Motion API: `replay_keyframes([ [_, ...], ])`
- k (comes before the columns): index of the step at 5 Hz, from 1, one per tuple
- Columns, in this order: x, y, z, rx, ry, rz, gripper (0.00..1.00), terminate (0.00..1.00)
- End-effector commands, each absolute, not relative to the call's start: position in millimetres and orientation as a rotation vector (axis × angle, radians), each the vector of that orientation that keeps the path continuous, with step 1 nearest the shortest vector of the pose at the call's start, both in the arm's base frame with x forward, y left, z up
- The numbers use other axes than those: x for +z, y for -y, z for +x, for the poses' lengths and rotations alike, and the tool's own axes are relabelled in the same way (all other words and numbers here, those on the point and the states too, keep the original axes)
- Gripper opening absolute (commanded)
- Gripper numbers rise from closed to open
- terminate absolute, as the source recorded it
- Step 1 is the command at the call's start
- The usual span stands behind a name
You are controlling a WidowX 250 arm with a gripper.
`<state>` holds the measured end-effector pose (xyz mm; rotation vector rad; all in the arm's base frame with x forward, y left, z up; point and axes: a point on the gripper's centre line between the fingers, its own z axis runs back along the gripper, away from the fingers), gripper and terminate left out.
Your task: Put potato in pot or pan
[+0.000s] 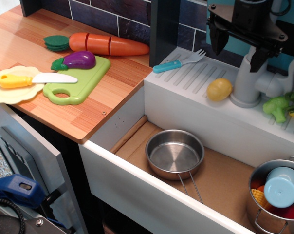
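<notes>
The potato [219,89], a small yellow oval toy, lies on the white ribbed ledge behind the sink, next to the grey faucet [249,78]. The steel pan [174,153] sits empty in the sink basin below it. My gripper [237,53] hangs open and empty above the ledge, above and slightly right of the potato, its two black fingers pointing down and apart from it.
A steel pot [276,200] with a blue cup and toy food stands at the sink's right. A blue-handled fork [178,62] lies on the ledge, broccoli [279,107] at right. A carrot [105,44], eggplant [76,61] on a green board, and a yellow-handled knife [35,79] lie on the counter.
</notes>
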<state>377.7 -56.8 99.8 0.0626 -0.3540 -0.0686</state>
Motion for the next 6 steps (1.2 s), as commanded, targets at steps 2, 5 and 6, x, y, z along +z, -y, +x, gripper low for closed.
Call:
replay_keyframes([
  [2,79,46,385,-0.109,0.422,0.016,1.0,0.0],
  [5,52,39,393,-0.116,0.428,-0.075,1.0,0.0],
  [6,42,39,396,-0.118,0.44,-0.097,1.0,0.0],
])
